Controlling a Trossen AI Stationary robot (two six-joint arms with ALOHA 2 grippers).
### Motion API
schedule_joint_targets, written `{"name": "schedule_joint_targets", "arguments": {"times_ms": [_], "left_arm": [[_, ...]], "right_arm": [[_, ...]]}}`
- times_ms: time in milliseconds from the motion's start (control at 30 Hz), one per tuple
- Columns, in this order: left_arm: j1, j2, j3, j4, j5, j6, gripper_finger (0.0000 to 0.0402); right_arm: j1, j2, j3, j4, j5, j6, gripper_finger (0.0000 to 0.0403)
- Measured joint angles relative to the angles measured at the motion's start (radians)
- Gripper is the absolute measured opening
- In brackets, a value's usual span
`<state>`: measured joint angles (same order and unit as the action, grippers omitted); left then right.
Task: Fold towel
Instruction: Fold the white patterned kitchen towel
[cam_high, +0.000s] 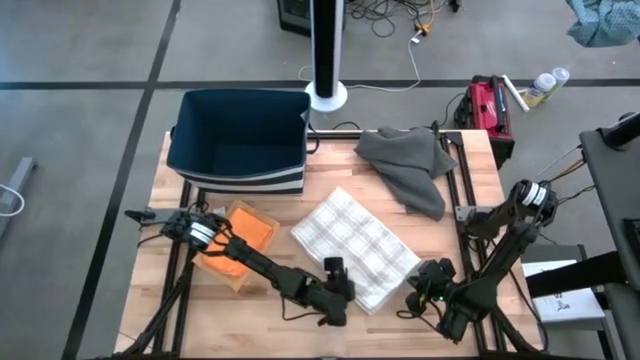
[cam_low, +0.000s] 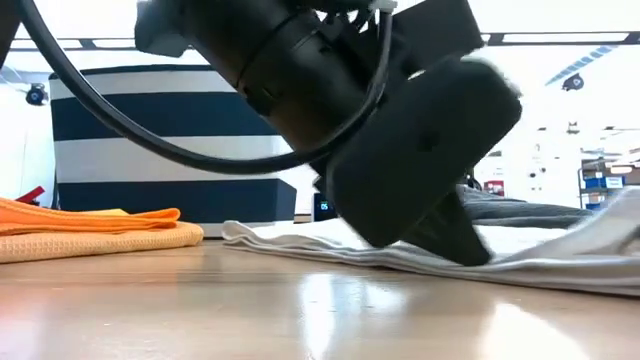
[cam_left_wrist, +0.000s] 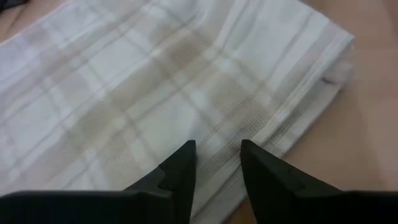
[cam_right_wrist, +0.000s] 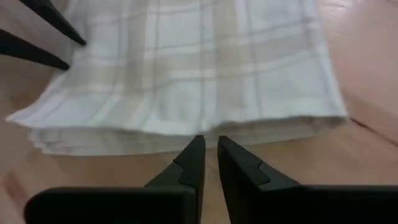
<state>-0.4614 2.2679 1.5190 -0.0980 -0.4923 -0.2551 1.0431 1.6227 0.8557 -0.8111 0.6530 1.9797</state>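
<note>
1. The folded plaid towel (cam_high: 355, 245) lies flat near the middle of the wooden tabletop (cam_high: 470, 180), between the orange cloth (cam_high: 240, 245) and the right arm.
2. The left gripper (cam_high: 335, 272) sits at the towel's near edge, its fingers (cam_left_wrist: 180, 171) parted with a gap between them over the cloth; nothing is pinched (in the left wrist view the tips hover just above the hem).
3. The right gripper (cam_high: 425, 290) rests just beside the towel's near-right corner, fingers (cam_right_wrist: 193, 162) drawn almost together, off the cloth and grasping nothing.
4. In the low view a dark arm fills the upper middle of the picture, hiding much of the towel; which arm it is cannot be told from that view alone.
5. A grey cloth (cam_high: 410, 165) lies crumpled at the far right of the tabletop, and a navy striped bin (cam_high: 240, 140) stands at the far left; its inside is in shadow.
</note>
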Motion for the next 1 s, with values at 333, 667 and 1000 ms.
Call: {"name": "schedule_joint_targets", "arguments": {"times_ms": [333, 667, 1000], "left_arm": [[-0.025, -0.028, -0.002, -0.009, -0.032, -0.022, 0.0132], [-0.038, -0.009, -0.002, 0.354, 0.058, 0.073, 0.0120], [-0.008, 0.122, 0.006, 0.408, 0.102, 0.026, 0.0110]], "right_arm": [[-0.023, 0.026, 0.002, -0.020, 0.099, 0.043, 0.0035], [-0.042, 0.012, -0.022, -0.129, 0.081, 0.100, 0.0023], [-0.049, 0.058, -0.080, -0.080, -0.025, 0.132, 0.0024]]}}
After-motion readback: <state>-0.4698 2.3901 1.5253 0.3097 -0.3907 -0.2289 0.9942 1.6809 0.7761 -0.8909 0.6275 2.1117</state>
